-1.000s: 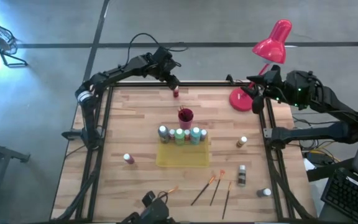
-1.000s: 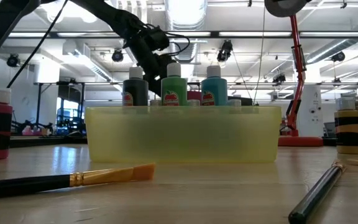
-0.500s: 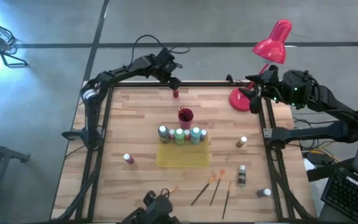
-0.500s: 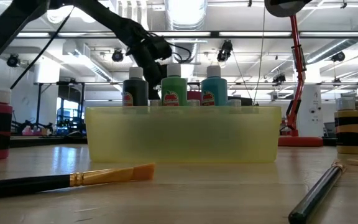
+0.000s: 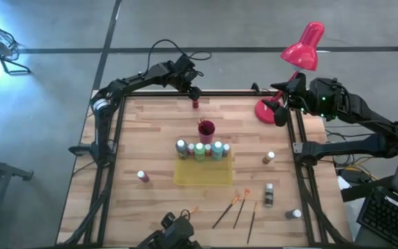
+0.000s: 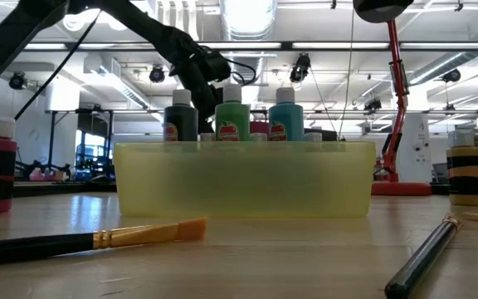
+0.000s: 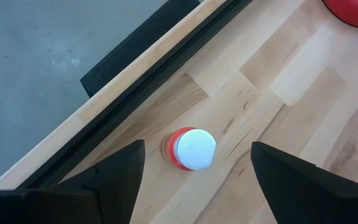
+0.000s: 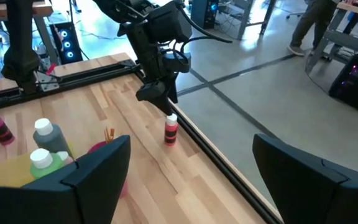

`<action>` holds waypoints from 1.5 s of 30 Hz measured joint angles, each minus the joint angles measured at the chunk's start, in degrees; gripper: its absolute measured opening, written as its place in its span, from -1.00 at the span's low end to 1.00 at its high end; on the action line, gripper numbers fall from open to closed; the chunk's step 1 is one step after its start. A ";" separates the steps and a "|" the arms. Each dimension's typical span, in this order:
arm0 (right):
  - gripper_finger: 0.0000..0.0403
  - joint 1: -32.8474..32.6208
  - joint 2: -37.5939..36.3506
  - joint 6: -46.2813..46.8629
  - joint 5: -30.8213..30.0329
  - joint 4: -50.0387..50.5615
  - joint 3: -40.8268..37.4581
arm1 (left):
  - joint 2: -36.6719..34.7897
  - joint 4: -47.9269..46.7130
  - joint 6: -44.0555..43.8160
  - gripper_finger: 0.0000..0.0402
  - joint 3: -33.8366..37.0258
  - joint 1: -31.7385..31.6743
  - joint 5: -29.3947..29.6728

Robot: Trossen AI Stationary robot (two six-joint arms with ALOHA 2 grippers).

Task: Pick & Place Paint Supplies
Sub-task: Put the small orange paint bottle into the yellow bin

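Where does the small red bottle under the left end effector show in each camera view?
High view: red bottle at the table's far edge, below the left end effector.
Low view: not visible.
Left wrist view: white cap between the open fingers.
Right wrist view: beside the rail.
Shared landmark: magenta cup.

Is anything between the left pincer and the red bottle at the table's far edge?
Nothing visible. The left pincer hangs open right above the red bottle, its white cap showing in the clear gap between the fingers.

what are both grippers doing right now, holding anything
Left gripper: open, empty, above the red bottle at the table's far edge.
Right gripper: open, empty, at the table's right rim.
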State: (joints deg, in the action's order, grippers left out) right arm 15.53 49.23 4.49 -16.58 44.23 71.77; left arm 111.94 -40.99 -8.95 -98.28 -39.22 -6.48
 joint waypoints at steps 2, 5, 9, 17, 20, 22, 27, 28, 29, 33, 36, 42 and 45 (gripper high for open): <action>0.68 0.00 0.11 0.00 0.00 0.01 0.00 | 0.08 0.13 -0.02 0.48 0.02 0.00 -0.06; 0.74 0.00 0.38 -0.06 0.02 0.03 0.00 | 0.26 0.45 0.05 0.48 0.04 0.00 -0.08; 0.79 0.00 0.44 -0.58 -0.02 0.14 0.00 | 0.98 0.47 0.46 0.48 0.04 0.00 0.06; 0.81 0.00 0.44 -0.52 -0.02 0.10 0.00 | 3.19 1.02 1.31 0.48 0.11 0.00 0.05; 0.81 0.00 0.44 -0.52 0.00 0.10 0.00 | 3.70 1.39 1.33 0.48 0.11 0.00 0.07; 0.81 0.00 0.44 -0.45 0.00 0.10 0.00 | 3.90 1.46 1.54 0.48 0.14 -0.02 0.08; 0.81 0.00 0.44 -0.39 0.00 0.12 -0.04 | 3.91 2.20 1.57 0.48 0.15 0.02 -0.04; 0.81 0.00 0.44 -0.40 0.00 0.12 -0.04 | 3.91 2.20 1.55 0.48 0.16 0.02 -0.04; 0.81 0.00 0.44 -0.42 0.00 0.11 -0.05 | 3.91 2.25 1.55 0.48 0.23 0.02 -0.04; 0.81 0.00 0.44 -0.40 0.00 0.12 -0.07 | 3.89 3.05 1.55 0.48 1.60 0.04 -0.17; 0.81 0.00 0.44 -0.42 0.00 0.15 -0.11 | 3.89 4.53 1.64 0.45 2.65 0.07 -0.30; 0.81 0.00 0.44 -0.42 0.00 0.15 -0.17 | 3.89 7.37 1.84 0.38 3.80 0.05 -0.47; 0.81 0.00 0.44 -0.42 0.00 0.16 -0.17 | 3.89 7.03 1.84 0.35 3.93 0.05 -0.52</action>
State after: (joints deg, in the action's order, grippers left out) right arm 15.53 49.67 4.08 -16.58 44.40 71.59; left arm 115.83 -33.96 -7.11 -94.35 -39.17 -7.00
